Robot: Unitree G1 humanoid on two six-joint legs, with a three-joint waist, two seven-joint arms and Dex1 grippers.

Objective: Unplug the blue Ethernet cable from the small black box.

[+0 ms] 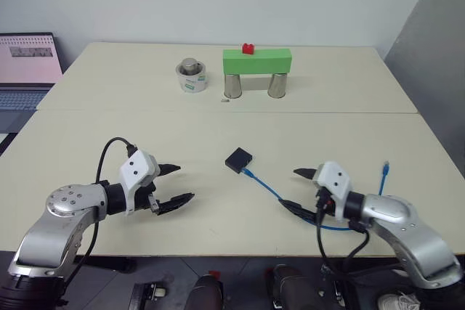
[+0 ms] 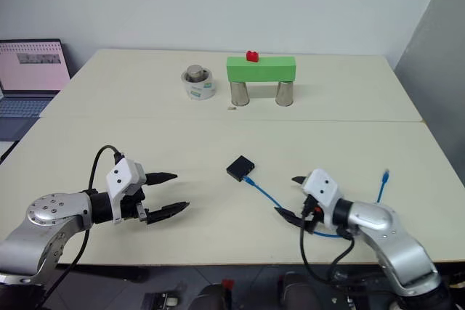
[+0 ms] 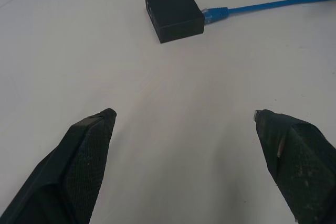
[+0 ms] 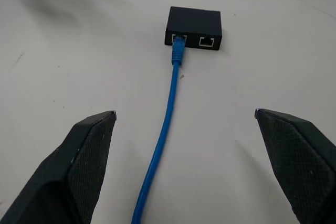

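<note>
The small black box [image 1: 238, 159] lies flat near the middle of the cream table [image 1: 218, 128]. The blue Ethernet cable [image 1: 266, 186] is plugged into one of its two ports [image 4: 179, 39] and runs toward the near right, its free end [image 1: 386, 168] lying by the right edge. My left gripper [image 1: 175, 183] hovers open to the left of the box, fingers [image 3: 84, 156] spread, nothing between them. My right gripper [image 1: 295, 188] is open on the near right, its fingers [image 4: 84, 156] on either side of the cable, well short of the box.
At the back stand a green block [image 1: 256, 61] bridging two metal cans [image 1: 233, 85] with a red piece [image 1: 248, 49] on top, and a tape roll holding a metal cylinder [image 1: 192, 75]. A laptop [image 1: 27, 63] sits off the far left.
</note>
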